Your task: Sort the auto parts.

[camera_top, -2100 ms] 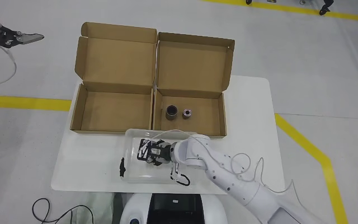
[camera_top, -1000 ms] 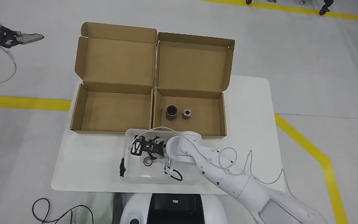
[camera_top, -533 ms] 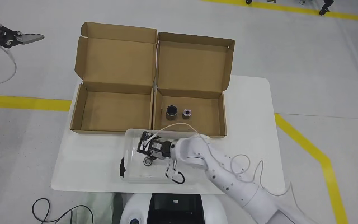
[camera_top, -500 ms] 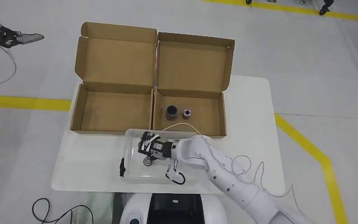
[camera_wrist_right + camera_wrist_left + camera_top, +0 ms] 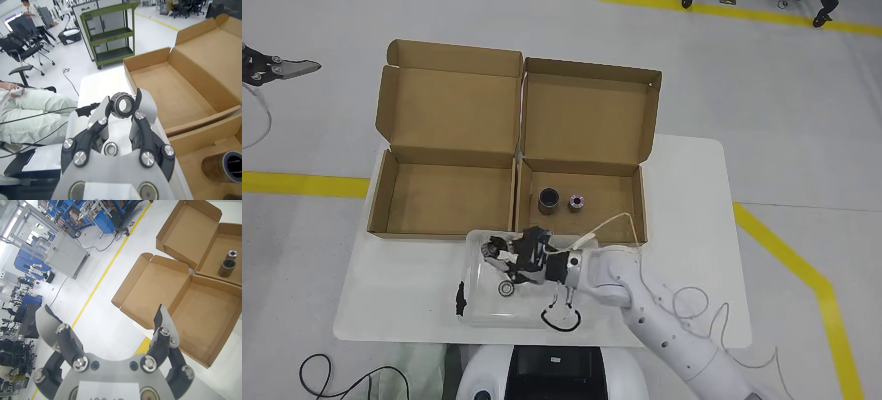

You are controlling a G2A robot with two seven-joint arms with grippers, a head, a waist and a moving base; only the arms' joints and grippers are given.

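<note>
Okay, right gripper (image 5: 122, 98) jaws clamp the bearing (image 5: 115, 106) across its outer race: likely heavy, rigid, slick. Left gripper (image 5: 103, 309) jaws released, ten o'clock.

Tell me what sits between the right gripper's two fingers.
A dark bearing ring, pinched between the right gripper's fingers and held above a second bearing lying in the clear tray. The right wrist view shows it plainly.

Counts were: cardboard boxes (image 5: 442, 200) (image 5: 614, 212) 2 | bearings (image 5: 122, 105) (image 5: 111, 149) 2 | metal cylinders (image 5: 547, 201) (image 5: 575, 203) 2 | clear plastic tray (image 5: 482, 310) 1 | black part (image 5: 458, 297) 1 | table (image 5: 692, 220) 1
</note>
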